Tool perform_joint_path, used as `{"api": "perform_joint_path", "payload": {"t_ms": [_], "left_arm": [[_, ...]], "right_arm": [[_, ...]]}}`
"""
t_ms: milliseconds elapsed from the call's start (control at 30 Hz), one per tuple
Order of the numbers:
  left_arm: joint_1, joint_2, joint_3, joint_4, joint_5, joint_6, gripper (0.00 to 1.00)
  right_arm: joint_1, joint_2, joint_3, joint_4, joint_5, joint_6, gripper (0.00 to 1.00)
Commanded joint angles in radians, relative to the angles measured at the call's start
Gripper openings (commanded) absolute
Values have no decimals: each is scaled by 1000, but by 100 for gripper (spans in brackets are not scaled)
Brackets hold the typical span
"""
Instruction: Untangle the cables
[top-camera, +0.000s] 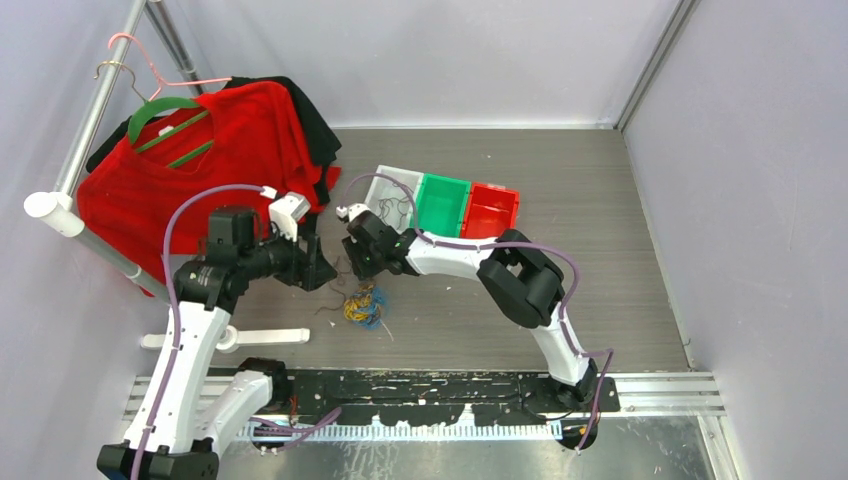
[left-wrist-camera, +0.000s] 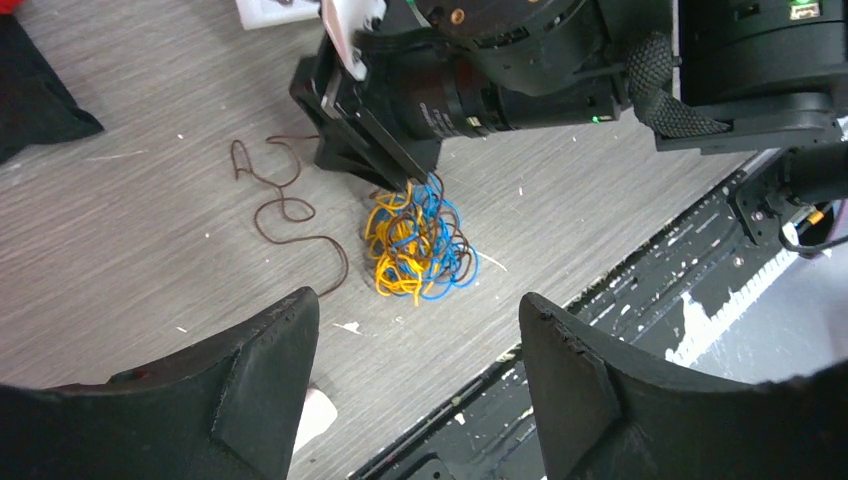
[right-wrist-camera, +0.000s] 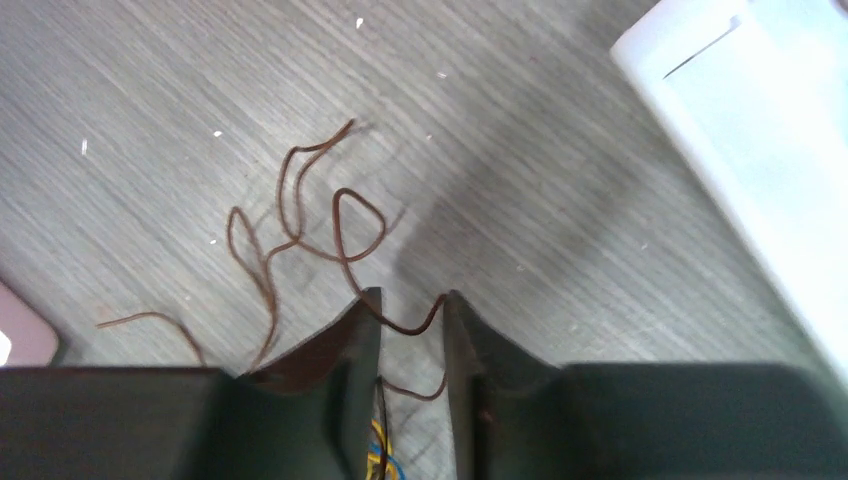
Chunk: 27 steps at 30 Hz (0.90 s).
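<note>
A tangle of yellow-orange, blue and dark cables (top-camera: 362, 305) lies on the grey table, also in the left wrist view (left-wrist-camera: 418, 245). A loose brown cable (left-wrist-camera: 290, 215) trails out of it to the left and shows in the right wrist view (right-wrist-camera: 300, 215). My right gripper (top-camera: 352, 262) hangs low just behind the tangle. Its jaws (right-wrist-camera: 412, 310) stand a narrow gap apart, and the brown cable sags slack across that gap. My left gripper (top-camera: 318, 265) is wide open and empty (left-wrist-camera: 418, 320), above the table left of the tangle.
White (top-camera: 395, 195), green (top-camera: 443, 205) and red (top-camera: 493, 210) bins stand behind the right gripper; the white bin's edge shows in the right wrist view (right-wrist-camera: 750, 130). A red shirt (top-camera: 200, 160) hangs at the back left. A white bar (top-camera: 270, 338) lies near the front rail (top-camera: 450, 385).
</note>
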Motion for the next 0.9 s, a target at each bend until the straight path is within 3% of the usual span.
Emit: {"api": "perform_joint_path", "payload": {"t_ms": [0,133,167,467,867], "left_arm": [[8,31,76,-58,52,26,73],[16,51,98,-91,65,16,73],[20,47,92,-77,67,5,73],[45,14,35,-13,92,-8,73],[46,29,-17,112,114,1,72]], "right_arm": [[1,-15,-12,102,70,2,26],[-4,-44,-25,165,71,-3,3],[-11,-57,-34,194,60,8,1],[-44,-268,-179,468,-88,146,1],[-45,-471,-291,570,-127,226,1]]}}
